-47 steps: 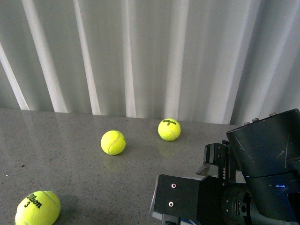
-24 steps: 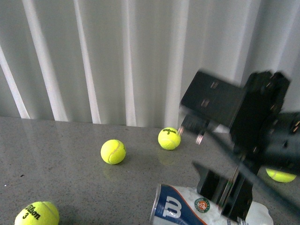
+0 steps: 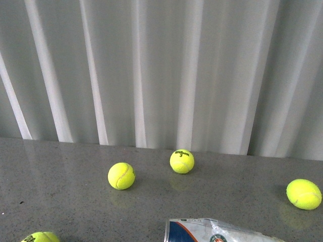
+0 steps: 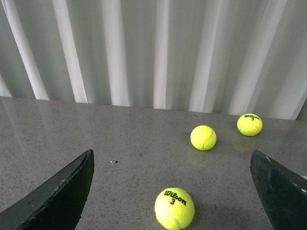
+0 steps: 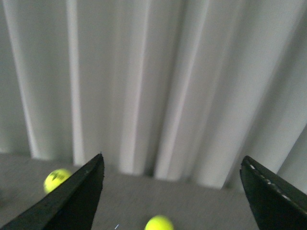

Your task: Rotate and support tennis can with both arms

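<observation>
tennis can [image 3: 214, 232] lying on its side at 6 o'clock in the front view, on the grey table [image 3: 65, 171]; left gripper [image 4: 171, 153] spread wide; right gripper [image 5: 171, 157] spread wide too

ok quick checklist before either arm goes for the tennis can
1. Tennis can located: ok, lying on its side at the bottom edge of the front view, partly cut off.
2. Left pincer open and empty: ok.
3. Right pincer open and empty: ok, though it faces the curtain and its picture is blurred.
4. Can in clear view of a wrist camera: not ok.
5. Yellow ball to the can's right apart from it: ok.
6. Can's cut-off end: cannot tell.
</observation>
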{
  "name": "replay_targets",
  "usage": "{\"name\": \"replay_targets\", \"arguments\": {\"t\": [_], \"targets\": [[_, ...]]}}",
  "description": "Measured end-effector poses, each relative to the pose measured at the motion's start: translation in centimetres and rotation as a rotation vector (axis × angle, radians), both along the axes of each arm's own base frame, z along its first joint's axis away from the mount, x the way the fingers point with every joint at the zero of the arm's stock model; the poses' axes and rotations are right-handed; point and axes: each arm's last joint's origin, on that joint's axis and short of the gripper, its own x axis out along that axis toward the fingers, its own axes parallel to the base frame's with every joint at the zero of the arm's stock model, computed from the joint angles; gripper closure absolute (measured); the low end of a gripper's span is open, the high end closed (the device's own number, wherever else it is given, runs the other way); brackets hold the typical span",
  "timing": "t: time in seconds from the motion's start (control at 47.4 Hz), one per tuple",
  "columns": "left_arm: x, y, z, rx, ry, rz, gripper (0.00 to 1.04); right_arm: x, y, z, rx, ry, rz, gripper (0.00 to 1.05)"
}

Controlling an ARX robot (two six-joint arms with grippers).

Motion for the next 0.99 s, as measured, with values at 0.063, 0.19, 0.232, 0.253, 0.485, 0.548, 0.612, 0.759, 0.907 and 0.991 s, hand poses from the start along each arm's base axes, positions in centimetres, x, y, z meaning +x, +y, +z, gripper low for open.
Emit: {"name": "replay_targets", "arguments": {"t": [0.063, 0.19, 0.232, 0.253, 0.485, 0.548, 0.612, 0.759, 0.907, 0.991], "targets": [[0.0, 0.0, 0.0, 0.0, 0.0, 0.0, 0.07, -1.4, 0.0, -1.9, 0.057, 0.063, 0.017, 0.32], [0.0, 0.0, 0.0, 0.0, 0.0, 0.0, 0.07, -2.8, 0.0, -4.8, 0.112, 0.084, 0.02, 0.58], [0.0, 0.0, 0.0, 0.0, 0.0, 0.0, 0.07, -3.1, 0.0, -5.5, 0.119, 0.09, 0.019, 0.67], [0.0, 0.0, 0.0, 0.0, 0.0, 0.0, 0.07, -3.2, 0.0, -5.9, 0.121, 0.093, 0.019, 0.72], [0.0, 0.0, 0.0, 0.0, 0.0, 0.0, 0.07, -4.4, 0.0, -8.0, 0.127, 0.088, 0.02, 1.01], [0.0, 0.0, 0.0, 0.0, 0.0, 0.0, 0.07, -4.6, 0.0, -8.5, 0.127, 0.087, 0.02, 1.01], [0.0, 0.0, 0.0, 0.0, 0.0, 0.0, 0.07, -4.9, 0.0, -8.9, 0.127, 0.085, 0.02, 1.01], [0.0, 0.0, 0.0, 0.0, 0.0, 0.0, 0.07, -5.3, 0.0, -9.6, 0.127, 0.086, 0.02, 1.01], [0.0, 0.0, 0.0, 0.0, 0.0, 0.0, 0.07, -5.9, 0.0, -10.3, 0.128, 0.083, 0.02, 1.01], [0.0, 0.0, 0.0, 0.0, 0.0, 0.0, 0.07, -6.1, 0.0, -10.6, 0.128, 0.084, 0.02, 1.01]]}}
